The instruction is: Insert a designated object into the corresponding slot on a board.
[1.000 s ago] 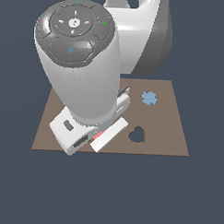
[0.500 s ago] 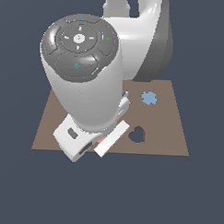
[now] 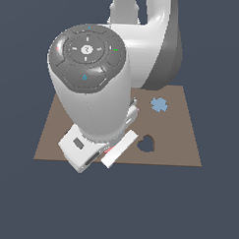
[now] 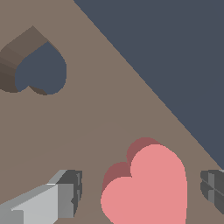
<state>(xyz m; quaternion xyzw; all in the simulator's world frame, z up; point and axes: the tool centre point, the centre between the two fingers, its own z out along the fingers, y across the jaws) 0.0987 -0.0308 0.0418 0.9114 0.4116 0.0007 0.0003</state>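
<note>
The arm has dropped lower over the board [image 3: 187, 144]; gripper [image 4: 142, 192] fingers spread either side of the heart [image 4: 146, 188], slot [image 3: 146, 144] at 3 o'clock.

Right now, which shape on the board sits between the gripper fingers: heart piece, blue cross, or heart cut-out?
The coral-red heart piece: it lies on the board between the open gripper fingers. The blue cross and dark heart cut-out sit apart.

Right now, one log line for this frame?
phase: pre-grasp | pincer: open, fingers either side of red heart | heart: flat on board, not gripped | heart slot: empty
</note>
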